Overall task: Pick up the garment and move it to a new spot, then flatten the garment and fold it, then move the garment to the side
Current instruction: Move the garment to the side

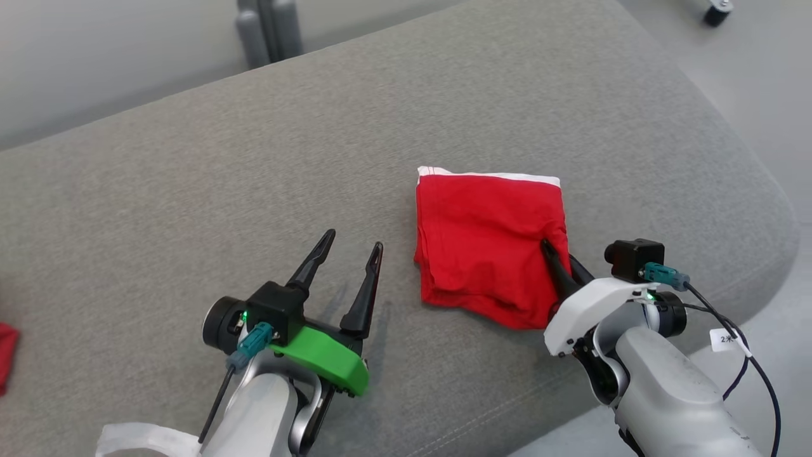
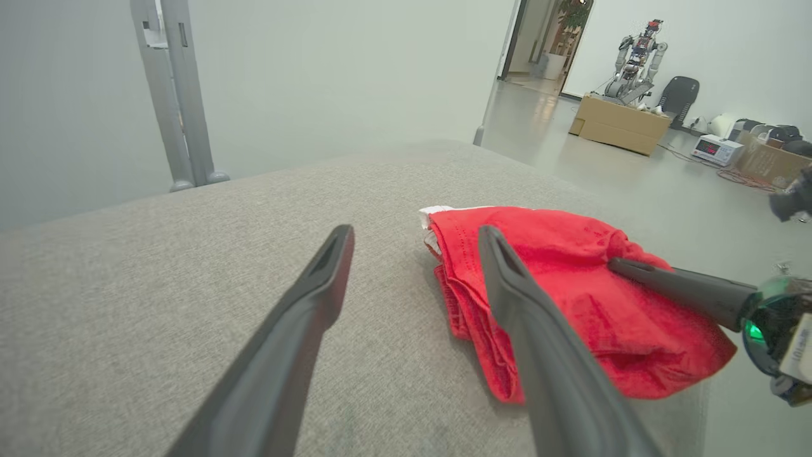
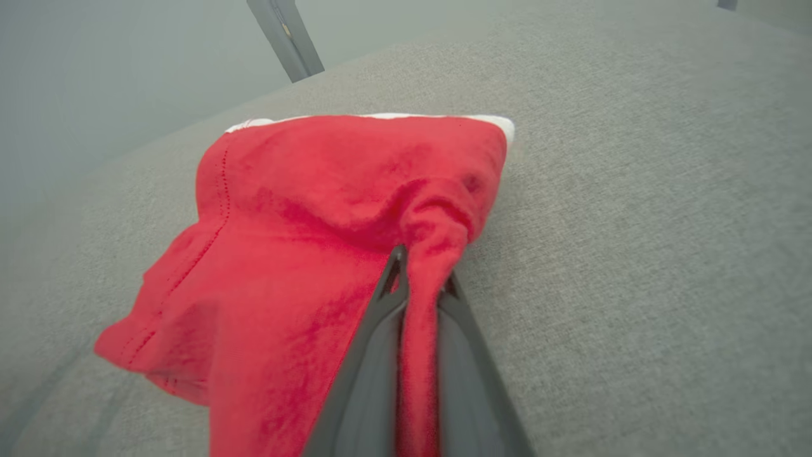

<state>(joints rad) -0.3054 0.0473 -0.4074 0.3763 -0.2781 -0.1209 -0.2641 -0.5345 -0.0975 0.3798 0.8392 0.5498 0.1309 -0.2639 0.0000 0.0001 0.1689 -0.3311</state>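
The garment is red with a white band along its far edge, folded into a rough square on the grey cushion. My right gripper is shut on the garment's right edge; in the right wrist view a pinched ridge of red cloth runs between its fingers. From the left wrist the garment lies to the right, with the right gripper's finger on it. My left gripper stands open just left of the garment, nothing between its fingers.
The cushion's rounded right edge drops to the floor close to my right arm. A scrap of red cloth lies at the far left. Grey metal posts stand behind the cushion. Boxes and another robot sit far across the room.
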